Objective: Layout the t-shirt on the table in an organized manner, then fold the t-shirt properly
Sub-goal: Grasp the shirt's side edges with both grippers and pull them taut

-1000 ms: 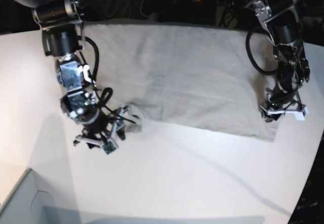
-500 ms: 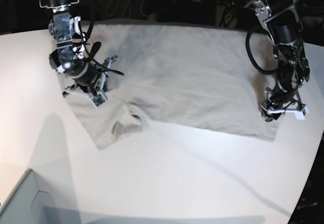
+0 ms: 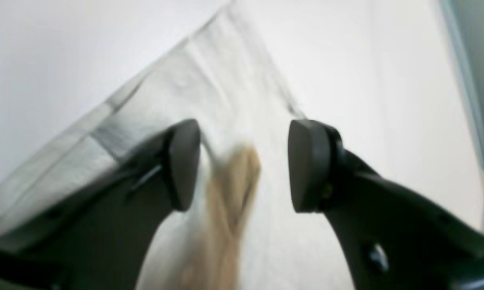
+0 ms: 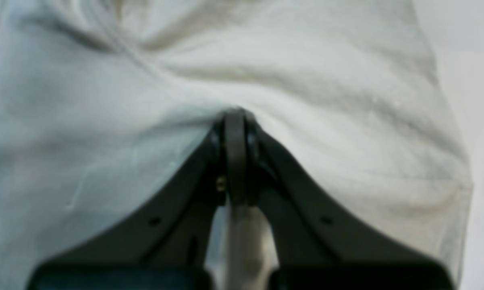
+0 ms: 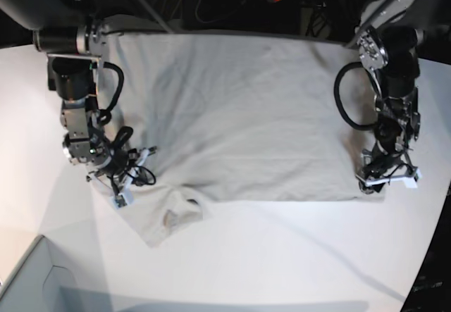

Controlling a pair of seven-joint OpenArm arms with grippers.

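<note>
Down at the shirt's sleeve end, right hand (image 4: 235,121) pressed together, pads meeting tip to tip, nosed into the cloth so that folds radiate away from the tips; whether a pinch of fabric sits between the pads cannot be told. In base view, same hand (image 5: 121,178) on that view's left, low over the rumpled sleeve beside the collar. Across the cloth, left hand (image 3: 242,161) spread wide, fingers (image 3: 183,161) well apart, hanging over the shirt's hemmed corner, a blurred tan fold of cloth showing in the gap but touched by neither pad. In base view, that hand (image 5: 386,178) at the shirt's near right corner.

Shirt (image 5: 239,115) spread flat across the far half of the table (image 5: 282,256), body smooth and roughly rectangular, near edge straight, far edge along the table's back. Collar end toward base-view left, bunched, one sleeve flopped out toward the near side. Pale grey box (image 5: 28,284) at the near left corner, well apart from the shirt.
</note>
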